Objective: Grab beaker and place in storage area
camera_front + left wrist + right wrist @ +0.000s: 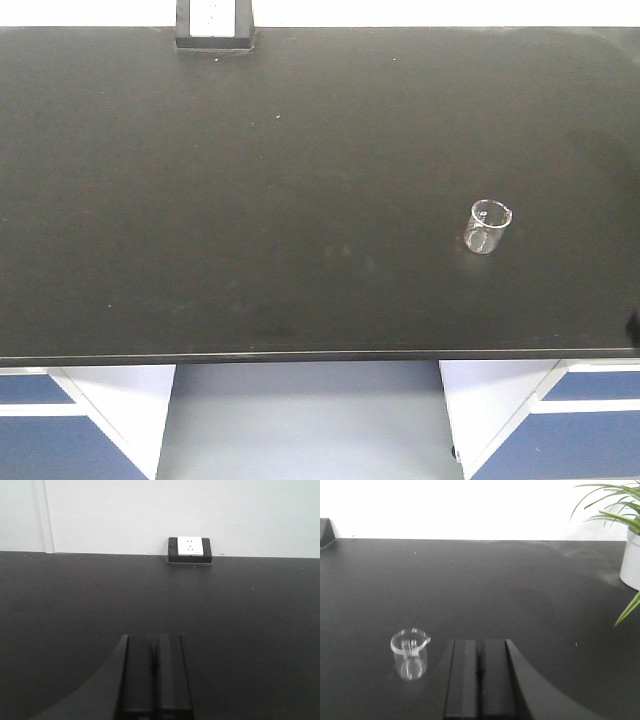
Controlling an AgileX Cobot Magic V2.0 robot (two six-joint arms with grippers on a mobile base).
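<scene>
Right gripper [479, 680] nearest the lens, jaws pressed together, nothing between them. Left gripper [155, 675] same: clenched and empty. Just left of the right gripper's fingers, not touching, the beaker [410, 653] stands upright on the black benchtop [250, 200], pour lip toward the right; in the front view it sits on the bench's right half. Farther back, socket box [189, 549] at the wall edge. Potted plant [625, 535] at far right.
</scene>
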